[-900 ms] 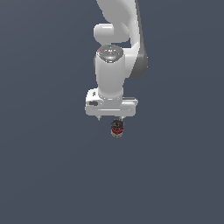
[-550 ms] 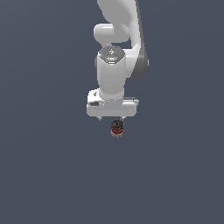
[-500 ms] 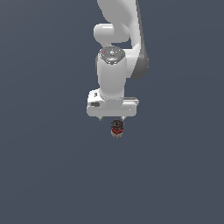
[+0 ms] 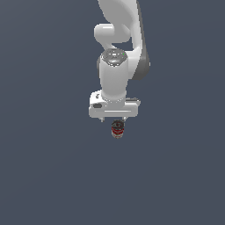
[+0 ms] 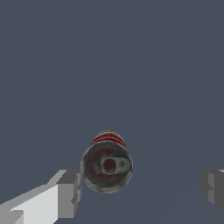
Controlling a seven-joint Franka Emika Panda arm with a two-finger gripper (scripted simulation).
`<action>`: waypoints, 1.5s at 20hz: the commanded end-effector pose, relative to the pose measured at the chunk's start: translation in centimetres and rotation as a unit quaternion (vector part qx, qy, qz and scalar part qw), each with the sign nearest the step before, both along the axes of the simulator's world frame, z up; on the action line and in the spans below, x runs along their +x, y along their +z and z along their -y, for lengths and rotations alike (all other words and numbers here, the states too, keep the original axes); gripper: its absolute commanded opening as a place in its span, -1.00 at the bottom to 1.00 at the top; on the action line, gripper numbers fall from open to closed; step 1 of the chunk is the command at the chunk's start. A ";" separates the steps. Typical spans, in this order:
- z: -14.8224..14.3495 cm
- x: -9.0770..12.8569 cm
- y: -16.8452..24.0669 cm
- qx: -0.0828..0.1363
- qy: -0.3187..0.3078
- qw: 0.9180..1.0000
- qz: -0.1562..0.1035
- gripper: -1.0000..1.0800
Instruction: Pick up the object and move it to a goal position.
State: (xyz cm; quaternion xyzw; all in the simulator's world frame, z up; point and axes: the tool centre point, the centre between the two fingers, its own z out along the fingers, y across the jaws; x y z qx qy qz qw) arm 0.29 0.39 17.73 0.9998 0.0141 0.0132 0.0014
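Observation:
The object is a small can (image 4: 117,128) with a red-and-white label and a dark metal top. It stands upright on the flat grey surface, just below the white hand. In the wrist view the can (image 5: 107,164) shows its round top between my two fingers. My gripper (image 5: 142,189) is open and holds nothing. One grey fingertip (image 5: 70,192) is close beside the can, and the other fingertip (image 5: 213,188) is far from it. In the exterior view the gripper (image 4: 115,120) hangs straight over the can, and the hand hides most of the fingers.
A plain dark grey surface (image 4: 48,176) lies all round the can. The white arm (image 4: 118,48) rises straight up behind the hand. No other object shows.
The hand has sunk very slightly toward the can. The can has not moved.

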 end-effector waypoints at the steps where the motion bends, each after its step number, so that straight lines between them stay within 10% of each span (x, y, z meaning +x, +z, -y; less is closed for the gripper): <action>1: -0.5 -0.4 -0.9 0.000 0.002 1.000 -0.003 0.92; 30: -2.6 -2.2 -10.0 0.001 0.011 1.000 -0.013 0.92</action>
